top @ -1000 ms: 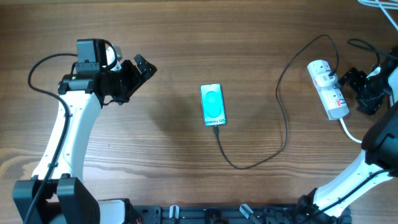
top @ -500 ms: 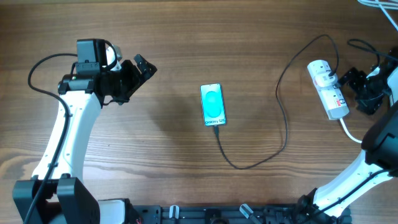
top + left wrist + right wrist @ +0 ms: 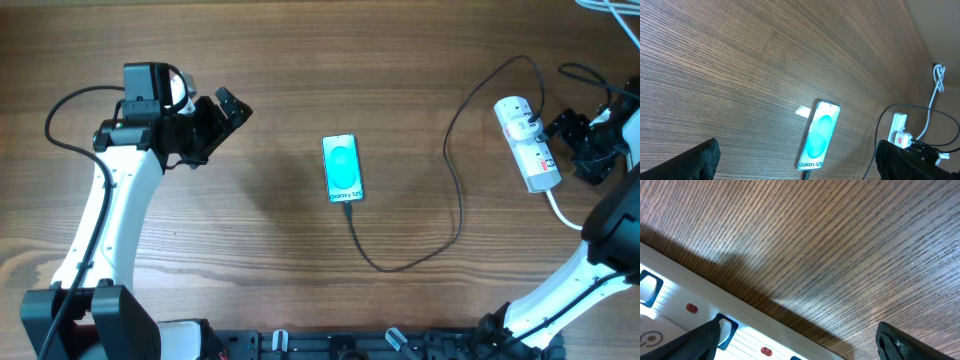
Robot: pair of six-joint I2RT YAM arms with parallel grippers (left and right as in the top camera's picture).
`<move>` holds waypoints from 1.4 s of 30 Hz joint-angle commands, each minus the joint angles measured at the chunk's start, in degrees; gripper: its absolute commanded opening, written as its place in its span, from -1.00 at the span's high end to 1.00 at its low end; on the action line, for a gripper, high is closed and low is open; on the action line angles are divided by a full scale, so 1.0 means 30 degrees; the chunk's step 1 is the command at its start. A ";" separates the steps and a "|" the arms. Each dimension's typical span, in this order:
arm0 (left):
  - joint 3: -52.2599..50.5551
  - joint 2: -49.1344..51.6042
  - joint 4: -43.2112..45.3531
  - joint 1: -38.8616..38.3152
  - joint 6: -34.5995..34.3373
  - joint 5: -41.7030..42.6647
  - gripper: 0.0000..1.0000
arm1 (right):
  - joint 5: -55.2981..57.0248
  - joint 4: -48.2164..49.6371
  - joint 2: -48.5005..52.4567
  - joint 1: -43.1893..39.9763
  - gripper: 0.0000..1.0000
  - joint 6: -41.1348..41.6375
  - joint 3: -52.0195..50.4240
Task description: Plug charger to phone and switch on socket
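One phone [image 3: 342,168], one charger [image 3: 460,215], one socket [image 3: 530,150], two end effectors [image 3: 218,130] [image 3: 575,148].

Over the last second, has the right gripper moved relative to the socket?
No. The right gripper stays where it was, just right of the socket, with the same gap.

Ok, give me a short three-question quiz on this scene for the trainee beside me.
1. True or false: the thin black charger cable reaches the bottom edge of the flat turquoise-screened phone.
2. Which gripper is nearer the white power strip with white switches? A: left gripper. B: right gripper.
3. Fill in: both grippers are ____ and hold nothing.
Key: 1 true; 2 B; 3 open.
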 commanded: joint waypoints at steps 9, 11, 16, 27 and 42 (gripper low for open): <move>0.0007 -0.0058 0.0007 0.0073 0.0437 -0.0117 -1.00 | -0.2812 -0.0117 -0.0335 0.0175 -0.99 -0.1705 0.0801; 0.0007 -0.0051 0.0007 0.0073 0.0437 -0.0117 -1.00 | -0.2718 -0.0291 -0.0364 0.0175 -0.99 -0.1596 0.0801; 0.0007 -0.0058 0.0007 0.0073 0.0437 -0.0117 -1.00 | -0.2229 -0.1275 -0.0364 0.0175 -1.00 -0.0991 0.0801; 0.0007 -0.0058 0.0007 0.0073 0.0437 -0.0117 -1.00 | -0.1311 -0.0867 -0.0364 0.0175 -0.99 -0.0517 0.0801; 0.0007 -0.0058 0.0007 0.0073 0.0437 -0.0117 -1.00 | -0.0299 -0.0947 -0.0357 0.0175 -0.99 0.0590 0.0612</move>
